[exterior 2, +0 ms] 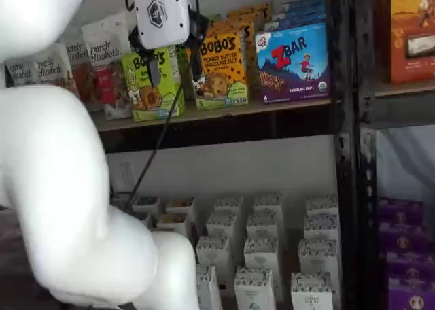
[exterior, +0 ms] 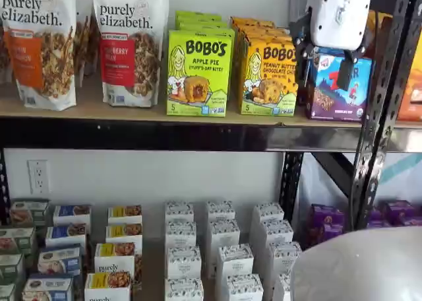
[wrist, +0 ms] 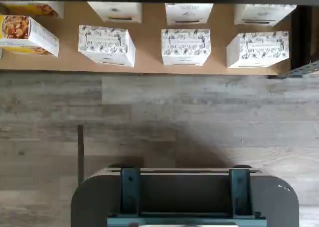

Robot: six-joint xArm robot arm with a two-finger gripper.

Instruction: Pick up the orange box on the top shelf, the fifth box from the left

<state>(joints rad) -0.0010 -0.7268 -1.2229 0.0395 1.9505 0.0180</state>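
So the gripper (exterior 2: 174, 64) is hanging in front of the top shelf (exterior: 198, 134) with its two black fingers spread wide, nothing between them. In a shelf view the orange box (exterior 2: 223, 69) sits just off at its 3 o'clock, upright at the shelf's front edge, more of the same stacked behind it. The lime-green Apple Pie box (exterior: 199, 73) is snug at the orange one's 9 o'clock and the blue ZBar box (exterior 2: 293, 62) at its 3 o'clock. My guess: light, stiff-ish cardboard that'll dent if squeezed hard, and a bit slick. I'd pinch the two narrow side walls around mid-height, though the gaps to its neighbours look tight.
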